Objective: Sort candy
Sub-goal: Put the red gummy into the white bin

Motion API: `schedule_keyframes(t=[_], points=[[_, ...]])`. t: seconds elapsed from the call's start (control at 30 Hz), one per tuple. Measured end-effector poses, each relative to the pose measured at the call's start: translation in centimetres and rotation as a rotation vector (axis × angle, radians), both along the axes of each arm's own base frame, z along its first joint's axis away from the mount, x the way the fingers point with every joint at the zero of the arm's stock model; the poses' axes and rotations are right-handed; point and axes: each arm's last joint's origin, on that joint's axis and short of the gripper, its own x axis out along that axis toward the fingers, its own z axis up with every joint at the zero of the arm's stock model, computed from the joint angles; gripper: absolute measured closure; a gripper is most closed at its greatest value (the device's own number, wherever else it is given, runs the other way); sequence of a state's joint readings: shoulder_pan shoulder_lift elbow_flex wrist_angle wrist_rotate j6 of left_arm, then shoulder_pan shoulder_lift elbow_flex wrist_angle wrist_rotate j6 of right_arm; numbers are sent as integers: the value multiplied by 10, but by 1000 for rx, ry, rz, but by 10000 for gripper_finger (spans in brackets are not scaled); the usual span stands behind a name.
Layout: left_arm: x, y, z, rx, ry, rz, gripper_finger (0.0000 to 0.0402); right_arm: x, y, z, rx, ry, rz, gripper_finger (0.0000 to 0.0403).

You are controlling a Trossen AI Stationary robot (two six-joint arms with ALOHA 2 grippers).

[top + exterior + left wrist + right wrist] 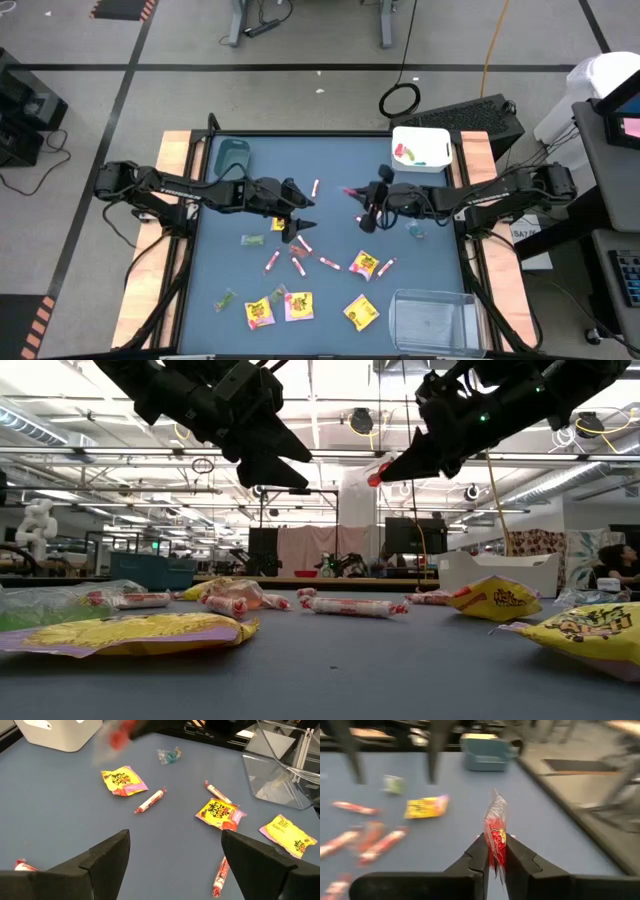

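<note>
Both arms hang above the tabletop (400,670), the right gripper (378,477) pinching a red candy (373,479) over scattered sticks (355,606) and yellow packets (130,632).

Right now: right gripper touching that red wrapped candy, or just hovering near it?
Touching. The right wrist view shows the right gripper shut on the red wrapped candy, fingers pressed against both sides, wrapper sticking out above.

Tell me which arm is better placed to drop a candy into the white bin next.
Right. Its gripper is shut on a red wrapped candy, held above the table near the white bin. The left gripper is open and empty.
</note>
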State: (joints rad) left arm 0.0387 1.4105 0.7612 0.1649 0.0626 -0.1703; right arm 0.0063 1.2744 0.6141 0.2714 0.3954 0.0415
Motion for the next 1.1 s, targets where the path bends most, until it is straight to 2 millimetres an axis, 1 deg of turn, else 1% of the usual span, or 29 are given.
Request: schedule_keyframes(t=[0.03, 0.17, 0.3, 0.37, 0.5, 0.57, 0.7, 0.8, 0.9, 1.03, 1.1], points=[[0, 0, 0, 1, 4, 3, 84, -2, -2, 2, -26, 22, -42, 367], [-1, 1, -2, 13, 28, 24, 84, -12, -16, 24, -75, 151, -245, 367], [-2, 2, -4, 30, 35, 57, 84, -25, -37, 45, -88, 284, -434, 367], [-3, 2, -7, 34, 38, 65, 84, -32, -50, 50, -107, 338, -524, 367], [-3, 2, -7, 35, 36, 70, 84, -45, -77, 47, -192, 471, -664, 367], [-3, 2, -7, 31, 39, 72, 84, -50, -90, 41, -188, 525, -710, 367], [-3, 2, -7, 29, 40, 71, 84, -62, -116, 32, -139, 576, -808, 367], [-3, 1, -7, 29, 40, 71, 84, -75, -135, 24, -40, 617, -849, 367], [-3, 1, -7, 29, 42, 68, 84, -90, -151, 17, 118, 610, -903, 367], [-3, 0, -7, 23, 43, 67, 84, -104, -163, 11, 279, 581, -951, 366], [-3, 0, -7, 14, 43, 72, 84, -108, -167, 9, 317, 574, -962, 359]])
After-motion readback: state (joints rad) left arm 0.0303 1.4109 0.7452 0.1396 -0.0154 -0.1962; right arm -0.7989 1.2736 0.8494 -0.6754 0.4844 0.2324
